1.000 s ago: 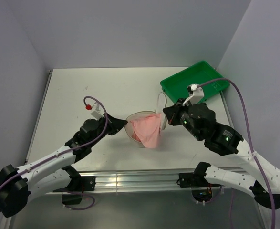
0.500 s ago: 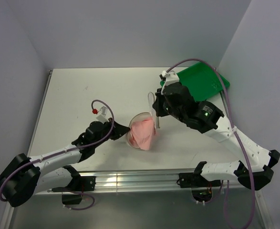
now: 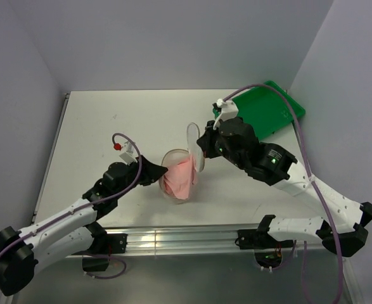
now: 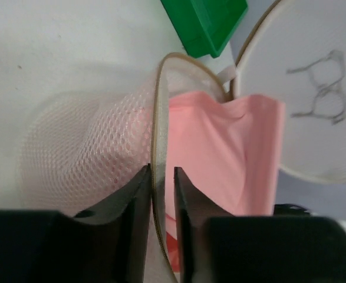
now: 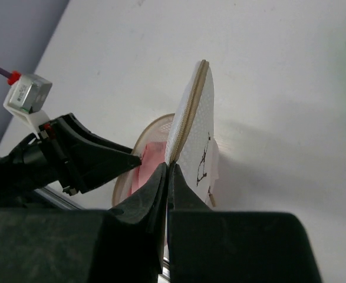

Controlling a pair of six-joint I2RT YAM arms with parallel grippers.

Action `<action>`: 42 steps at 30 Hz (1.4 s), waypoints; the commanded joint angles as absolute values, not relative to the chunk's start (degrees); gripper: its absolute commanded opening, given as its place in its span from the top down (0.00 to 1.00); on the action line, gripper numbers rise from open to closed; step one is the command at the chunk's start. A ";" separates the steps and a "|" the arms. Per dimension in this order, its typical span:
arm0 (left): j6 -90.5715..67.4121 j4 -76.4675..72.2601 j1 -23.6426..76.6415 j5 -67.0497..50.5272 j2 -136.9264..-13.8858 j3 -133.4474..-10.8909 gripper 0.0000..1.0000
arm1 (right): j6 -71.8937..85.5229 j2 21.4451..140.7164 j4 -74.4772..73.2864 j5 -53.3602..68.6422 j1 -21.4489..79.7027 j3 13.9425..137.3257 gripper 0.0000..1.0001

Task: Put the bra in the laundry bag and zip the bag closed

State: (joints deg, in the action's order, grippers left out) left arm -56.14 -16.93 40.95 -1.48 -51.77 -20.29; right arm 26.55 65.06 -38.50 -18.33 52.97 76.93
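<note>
Your left gripper (image 4: 161, 172) sits astride the rim of the laundry bag (image 3: 171, 156), its jaws slightly parted and loose. The bag lies midway across the near half of the table (image 3: 109, 114), with the bra (image 3: 178, 180) heaped in its lower half. Your right gripper (image 5: 168, 169) is clenched on the raised half's rim, which stands upright. The green tray (image 3: 268, 114) is in the far right corner.

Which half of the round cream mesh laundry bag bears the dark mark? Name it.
The upright half, pinched at its rim by the right gripper; the other half lies down, holding the salmon-pink bra.
</note>
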 commanded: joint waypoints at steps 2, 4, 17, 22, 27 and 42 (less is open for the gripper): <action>-50.72 -6.98 40.87 1.65 -45.37 -25.39 0.48 | 27.42 63.81 -32.62 -16.80 52.12 73.93 1.00; -47.66 -2.14 40.87 2.55 -43.60 -27.67 0.27 | 27.68 62.58 -31.56 -16.79 51.94 73.30 1.00; -37.71 17.85 54.46 7.28 -48.58 -49.65 0.64 | 27.51 62.14 -29.88 -16.00 50.01 72.86 1.00; -37.88 14.24 61.78 13.96 -56.24 -52.72 0.47 | 27.95 61.61 -29.45 -16.00 49.75 72.07 1.00; -38.05 13.10 67.23 19.41 -64.15 -55.19 0.46 | 28.21 61.17 -28.31 -15.47 49.66 71.11 1.00; -38.41 5.45 68.12 20.91 -75.14 -54.40 0.47 | 28.83 57.75 -27.42 -14.68 49.31 69.52 1.00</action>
State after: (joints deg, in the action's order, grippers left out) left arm -38.63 9.43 67.81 19.44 -74.50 -52.18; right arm 28.53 59.55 -30.79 -14.87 49.82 69.76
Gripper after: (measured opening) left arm 0.535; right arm 0.014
